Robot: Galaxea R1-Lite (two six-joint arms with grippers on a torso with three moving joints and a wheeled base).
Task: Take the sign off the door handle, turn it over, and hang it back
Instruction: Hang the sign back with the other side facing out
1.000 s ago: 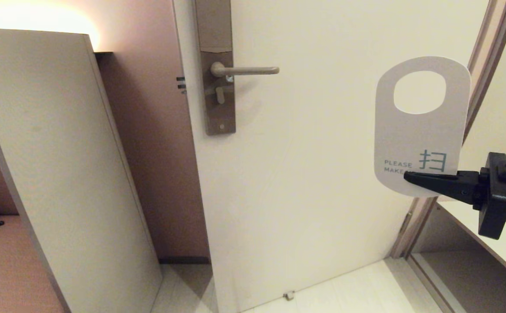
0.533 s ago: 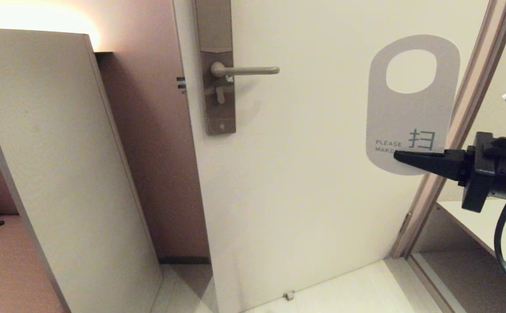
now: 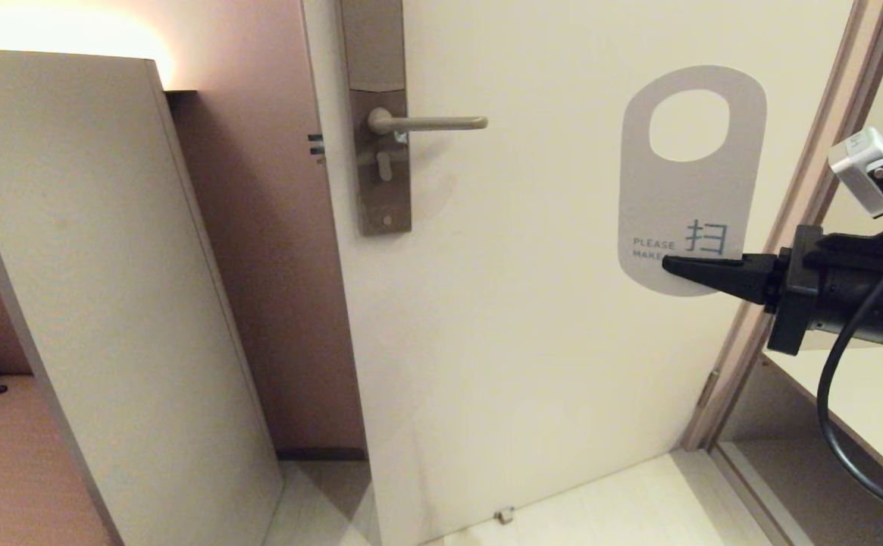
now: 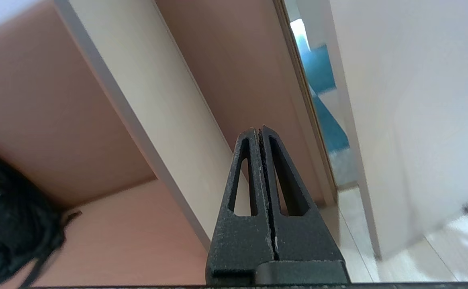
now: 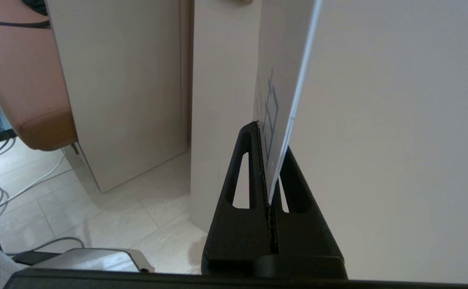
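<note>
The sign point(image 3: 687, 189) stands upright in front of the door, white side toward me, with "PLEASE MAKE" and a blue character near its lower end and the oval hole on top. My right gripper point(image 3: 672, 265) is shut on its bottom edge, reaching in from the right. In the right wrist view the sign point(image 5: 276, 92) shows edge-on, pinched between the black fingers point(image 5: 242, 168). The door handle point(image 3: 430, 122) is bare, well to the left of the sign and a little higher than its middle. My left gripper point(image 4: 259, 130) is shut on nothing, low beside a partition.
A beige partition panel point(image 3: 108, 288) stands left of the door. The door frame point(image 3: 812, 212) runs just behind my right arm. A shelf point(image 3: 865, 409) lies below that arm. A small doorstop point(image 3: 503, 516) sits on the floor.
My right gripper has carried the sign up and to the left, nearer the door handle. The left arm has not moved.
</note>
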